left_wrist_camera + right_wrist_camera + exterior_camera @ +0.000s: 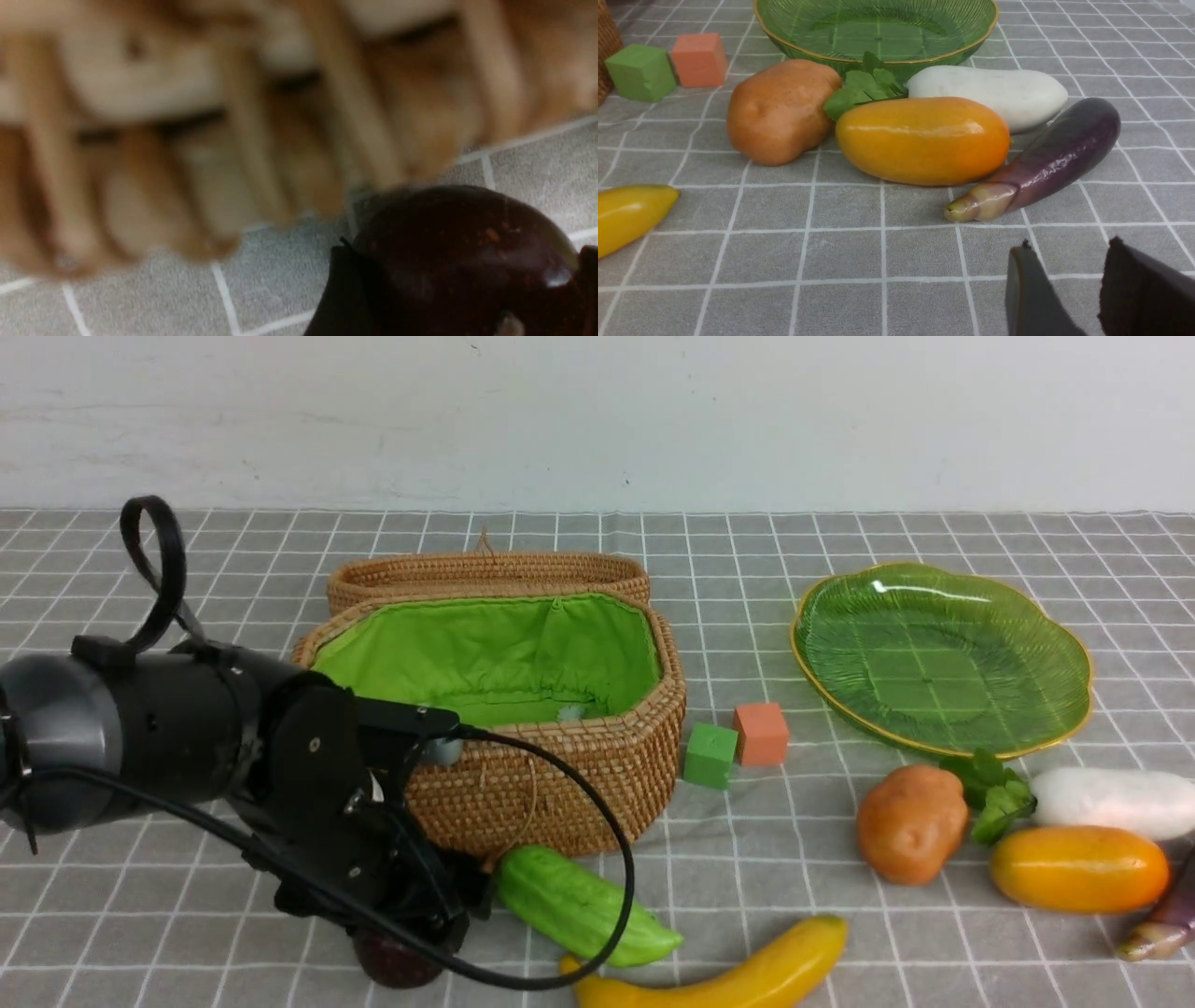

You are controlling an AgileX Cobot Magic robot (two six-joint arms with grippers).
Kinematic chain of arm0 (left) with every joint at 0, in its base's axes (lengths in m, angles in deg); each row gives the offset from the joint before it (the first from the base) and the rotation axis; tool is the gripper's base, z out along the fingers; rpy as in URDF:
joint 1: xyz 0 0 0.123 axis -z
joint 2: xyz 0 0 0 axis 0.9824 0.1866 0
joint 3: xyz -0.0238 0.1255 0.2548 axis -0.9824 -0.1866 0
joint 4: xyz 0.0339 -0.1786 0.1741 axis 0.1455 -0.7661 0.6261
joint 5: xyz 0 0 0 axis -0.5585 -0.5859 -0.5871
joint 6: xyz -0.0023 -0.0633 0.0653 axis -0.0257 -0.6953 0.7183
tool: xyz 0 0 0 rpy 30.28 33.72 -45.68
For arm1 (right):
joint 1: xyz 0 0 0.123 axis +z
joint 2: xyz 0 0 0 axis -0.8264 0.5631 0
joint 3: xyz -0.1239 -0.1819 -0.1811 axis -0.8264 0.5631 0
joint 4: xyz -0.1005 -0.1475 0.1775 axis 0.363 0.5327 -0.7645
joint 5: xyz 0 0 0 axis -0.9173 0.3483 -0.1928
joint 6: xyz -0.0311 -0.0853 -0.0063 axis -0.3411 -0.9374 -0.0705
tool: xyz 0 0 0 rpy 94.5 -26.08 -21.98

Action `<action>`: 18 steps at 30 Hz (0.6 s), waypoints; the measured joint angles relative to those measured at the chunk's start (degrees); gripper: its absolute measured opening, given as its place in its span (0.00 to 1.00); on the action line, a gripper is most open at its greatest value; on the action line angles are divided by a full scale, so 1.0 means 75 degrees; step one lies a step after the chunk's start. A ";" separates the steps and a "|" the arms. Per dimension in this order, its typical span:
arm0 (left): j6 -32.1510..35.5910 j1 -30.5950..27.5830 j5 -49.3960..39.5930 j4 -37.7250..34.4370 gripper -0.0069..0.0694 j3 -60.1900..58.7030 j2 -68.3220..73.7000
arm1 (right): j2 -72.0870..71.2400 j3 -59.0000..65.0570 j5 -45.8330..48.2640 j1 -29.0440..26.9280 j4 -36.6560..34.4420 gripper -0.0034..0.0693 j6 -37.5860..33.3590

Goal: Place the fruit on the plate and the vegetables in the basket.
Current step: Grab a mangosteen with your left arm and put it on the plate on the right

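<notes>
closest in, at the near edge of the desk, the left arm reaches down over the plum. its wrist view shows the left jaws pressed against both sides of that dark fruit, gripping it. whether the plum rests on the grey checked cloth or is just off it i cannot tell. it is just in front of the basket, whose weave fills the wrist view as a blur. the gourd lies beside the plum, its far end near the basket wall, and the banana lies just nearer than the gourd. the basket is open, green lining showing, its lid folded back behind it. a green cube and an orange cube sit touching between the basket and the plate. in front of the plate lie the potato, radish, mango and eggplant, close together. the right jaws, seen only from their own wrist camera, stand a little apart and hold nothing, low over cloth near the eggplant's stem end.
</notes>
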 joint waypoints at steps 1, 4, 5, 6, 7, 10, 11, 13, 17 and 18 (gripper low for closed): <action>0.0000 0.0000 -0.0023 0.0000 0.81 0.0000 -0.0014 | 0.0000 0.0000 0.0000 0.0000 0.0000 0.38 0.0000; 0.0000 0.0000 -0.0642 0.0000 0.81 0.0000 -0.0392 | 0.0000 0.0000 0.0000 0.0000 0.0000 0.38 0.0000; 0.0000 0.0000 -0.0642 0.0000 0.81 0.0000 -0.0427 | 0.0000 0.0000 0.0000 0.0000 0.0000 0.38 0.0000; 0.0007 0.0000 -0.0992 -0.0009 0.81 0.0000 -0.0781 | 0.0000 0.0000 0.0000 0.0000 0.0000 0.38 0.0000; 0.0029 0.0000 -0.1132 -0.0025 0.81 0.0000 -0.0914 | 0.0000 0.0000 0.0000 0.0000 0.0000 0.38 0.0000; 0.0261 0.0000 -0.1453 -0.0278 0.81 0.0000 -0.1697 | 0.0000 0.0000 0.0000 0.0000 0.0000 0.38 0.0000; 0.0284 0.0000 -0.1454 -0.0278 0.81 0.0000 -0.1747 | 0.0000 0.0000 0.0000 0.0000 0.0000 0.38 0.0000; 0.0497 0.0000 -0.1586 -0.0666 0.81 0.0093 -0.2295 | 0.0000 0.0000 0.0000 0.0000 0.0000 0.38 0.0000; 0.0599 0.0000 -0.1677 -0.1215 0.81 0.0637 -0.2678 | 0.0000 0.0000 0.0000 0.0000 0.0000 0.38 0.0000; 0.0686 0.0000 -0.1719 -0.1431 0.81 0.0986 -0.2643 | 0.0000 0.0000 0.0000 0.0000 0.0000 0.38 0.0000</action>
